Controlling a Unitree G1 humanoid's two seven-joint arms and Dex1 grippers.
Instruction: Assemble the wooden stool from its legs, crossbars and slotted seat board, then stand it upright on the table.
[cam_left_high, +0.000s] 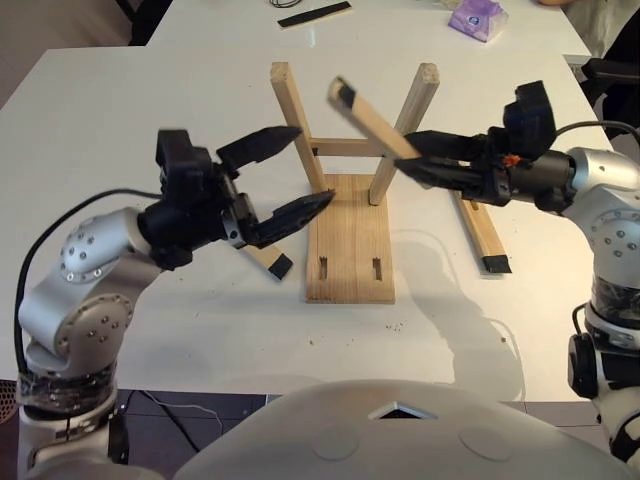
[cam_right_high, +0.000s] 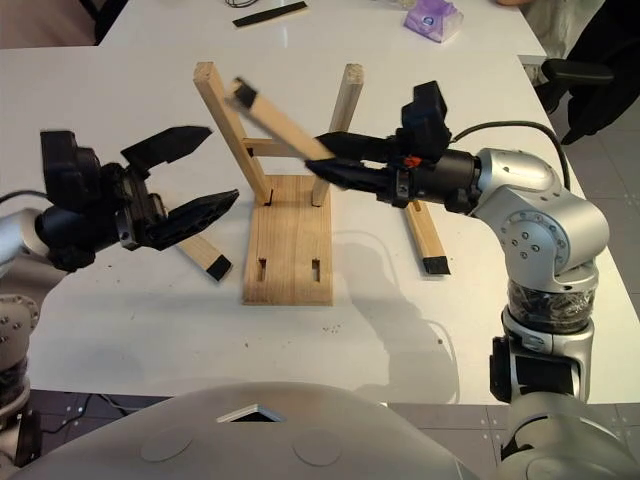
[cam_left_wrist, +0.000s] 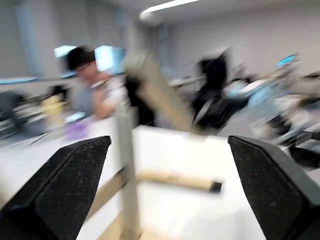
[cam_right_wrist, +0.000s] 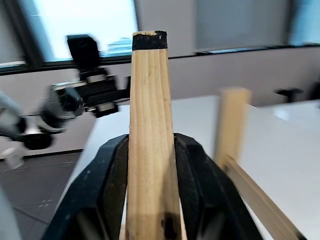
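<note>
From the left wrist the stool frame (cam_left_wrist: 127, 170) is just a smear, can't make out joints. The loose leg (cam_left_high: 277, 264) is mostly tucked behind the left pincer (cam_left_high: 312, 165), and the held leg (cam_right_wrist: 149, 115) has its lower end buried inside the right pincer (cam_right_wrist: 150, 142).

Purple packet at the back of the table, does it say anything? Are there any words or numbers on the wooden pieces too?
No words or numbers can be read in any of these pictures.
purple packet: whatever print it may carry is too small to read.
seat board: bare wood, with two slots near one end and no letters.
leg in the right gripper: bare wood with a black tip, no label.
</note>
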